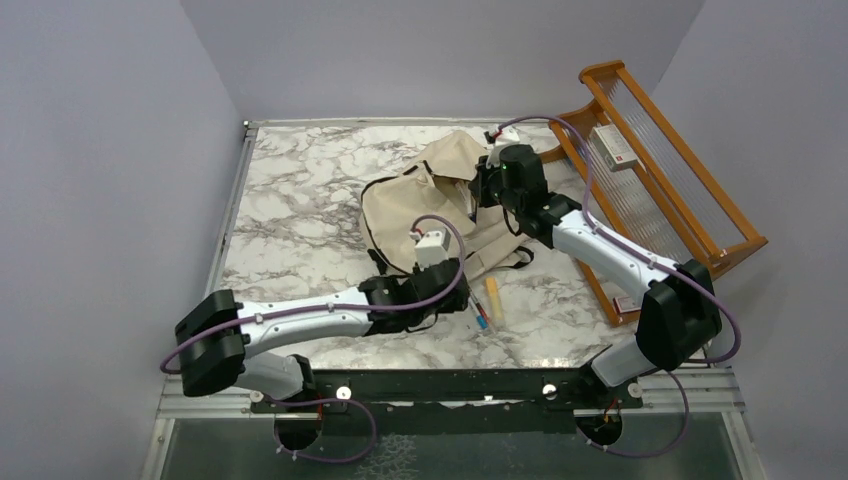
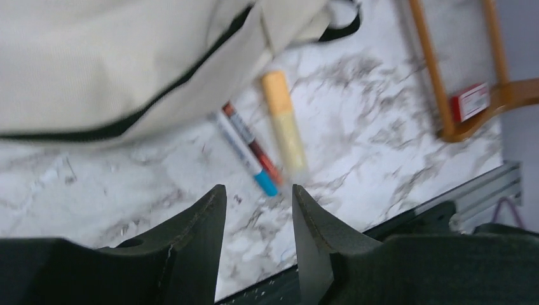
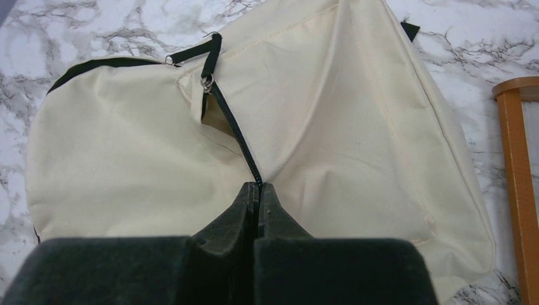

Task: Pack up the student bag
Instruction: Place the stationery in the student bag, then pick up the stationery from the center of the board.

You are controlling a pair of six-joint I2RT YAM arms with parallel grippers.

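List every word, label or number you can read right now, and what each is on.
Nothing here is legible.
White box with red stripe on the wooden rack: print too small.
Red-and-white box at the rack's corner: label blurred.
Blue-capped marker and red marker: barrel markings blurred.
Student bag: no print visible.

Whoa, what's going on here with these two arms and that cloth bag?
Two robot arms are packing a beige student bag lying on a marble table. The right end effector is shut, pinching the bag's fabric at its black zipper. The left end effector is open and empty, hovering over two pens and a yellow, orange-capped stick that lie on the table beside the bag, not yet packed. A wooden rack stands to the right.
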